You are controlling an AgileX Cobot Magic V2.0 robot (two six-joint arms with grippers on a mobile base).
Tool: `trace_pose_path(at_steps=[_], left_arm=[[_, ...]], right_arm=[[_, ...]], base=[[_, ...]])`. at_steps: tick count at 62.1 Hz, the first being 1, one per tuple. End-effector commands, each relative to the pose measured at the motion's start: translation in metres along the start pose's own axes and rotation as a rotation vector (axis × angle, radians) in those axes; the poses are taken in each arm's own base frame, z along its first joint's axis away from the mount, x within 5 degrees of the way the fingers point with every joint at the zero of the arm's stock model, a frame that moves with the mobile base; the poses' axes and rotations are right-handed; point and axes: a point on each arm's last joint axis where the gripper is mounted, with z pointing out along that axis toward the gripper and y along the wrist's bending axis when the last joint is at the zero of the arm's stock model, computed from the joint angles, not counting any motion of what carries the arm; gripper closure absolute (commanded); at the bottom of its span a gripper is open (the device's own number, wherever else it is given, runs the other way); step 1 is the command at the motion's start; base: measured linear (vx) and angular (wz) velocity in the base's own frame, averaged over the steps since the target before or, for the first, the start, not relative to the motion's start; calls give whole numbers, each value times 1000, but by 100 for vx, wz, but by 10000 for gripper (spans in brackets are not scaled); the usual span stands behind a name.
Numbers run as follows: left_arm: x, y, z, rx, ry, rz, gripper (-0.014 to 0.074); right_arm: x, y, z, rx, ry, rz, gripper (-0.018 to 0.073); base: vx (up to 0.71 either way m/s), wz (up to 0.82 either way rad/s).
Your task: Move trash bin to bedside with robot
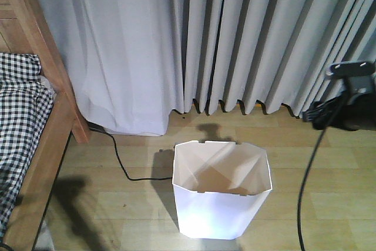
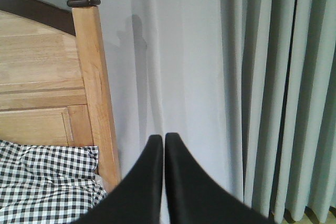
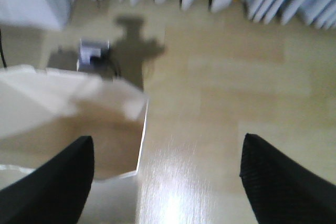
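Observation:
The white trash bin [image 1: 222, 198] stands upright on the wood floor, mid-frame in the front view, its cream inside empty. The bedside [image 1: 44, 145], a light wooden frame with a black-and-white checked cover [image 1: 20, 116], lies at the far left, well apart from the bin. My right arm [image 1: 346, 107] hangs at the right edge, above and right of the bin. In the right wrist view my right gripper [image 3: 168, 148] is open and is clear of the bin, above and to the right of it. My left gripper [image 2: 160, 139] is shut and empty, facing the curtain beside the headboard [image 2: 92, 93].
Grey pleated curtains [image 1: 247, 39] hang down to the floor behind the bin. A black cable [image 1: 120, 163] runs across the floor from the bed corner toward the bin. A small grey-white box [image 3: 93, 51] sits on the floor beyond the bin.

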Motion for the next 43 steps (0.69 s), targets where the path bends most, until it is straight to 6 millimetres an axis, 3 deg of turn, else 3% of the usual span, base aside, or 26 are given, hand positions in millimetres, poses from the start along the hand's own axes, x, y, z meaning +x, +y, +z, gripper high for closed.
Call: trace_pose_path(at_steps=[1, 20, 29, 35, 43], left_arm=[[-3, 0, 0, 7, -71, -23, 603], [-3, 0, 0, 7, -71, -23, 603], [-3, 0, 0, 7, -71, -23, 603], [-3, 0, 0, 7, -71, -23, 603], [-3, 0, 0, 7, -71, -23, 603]], right_arm=[[-12, -1, -44, 48, -159, -19, 13], [-5, 16, -156, 2, -489, -51, 13], [4, 25, -198, -39, -620, -38, 13], [14, 31, -218, -66, -681, -31, 13], [39, 35, -226, -66, -734, -2, 13]], base=[[0, 0], [0, 0], [0, 0], [0, 0], [0, 0]])
